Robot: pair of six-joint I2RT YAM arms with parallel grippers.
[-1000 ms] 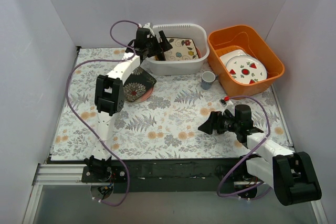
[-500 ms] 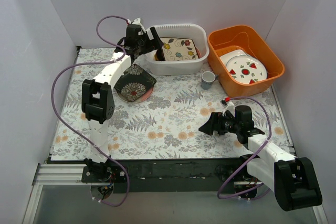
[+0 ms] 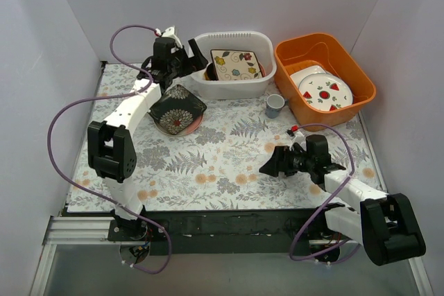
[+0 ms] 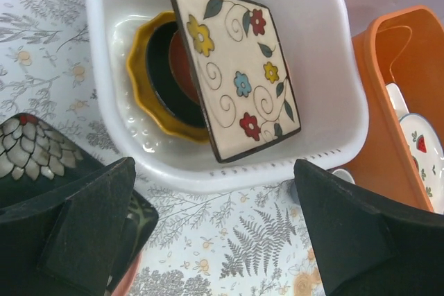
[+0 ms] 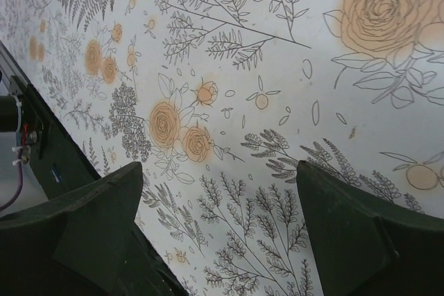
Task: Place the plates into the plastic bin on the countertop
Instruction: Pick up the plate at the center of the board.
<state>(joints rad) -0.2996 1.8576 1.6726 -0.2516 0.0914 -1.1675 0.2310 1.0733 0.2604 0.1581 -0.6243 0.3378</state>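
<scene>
The white plastic bin (image 3: 232,86) stands at the back of the fern-printed countertop (image 3: 229,150). In the bin (image 4: 208,178) a cream floral square plate (image 4: 236,67) leans over a yellow scalloped plate (image 4: 142,95), which holds a dark brown plate (image 4: 161,77) and a red one (image 4: 182,67). A black white-flowered square plate (image 3: 178,107) lies on a pinkish round plate (image 3: 195,126) left of the bin. My left gripper (image 3: 189,62) hovers open and empty beside the bin's left end. Low over bare countertop at the front right, my right gripper (image 3: 270,163) is open and empty too.
An orange tub (image 3: 361,88) with white fruit-marked plates (image 3: 325,91) stands right of the bin. A small mug (image 3: 275,105) sits between them. White walls close in the back and both sides. The table's dark front edge (image 5: 35,150) lies in front of the right gripper (image 5: 218,227).
My left gripper has drawn back leftward from over the bin, leaving the cream plate inside. The right gripper has barely moved.
</scene>
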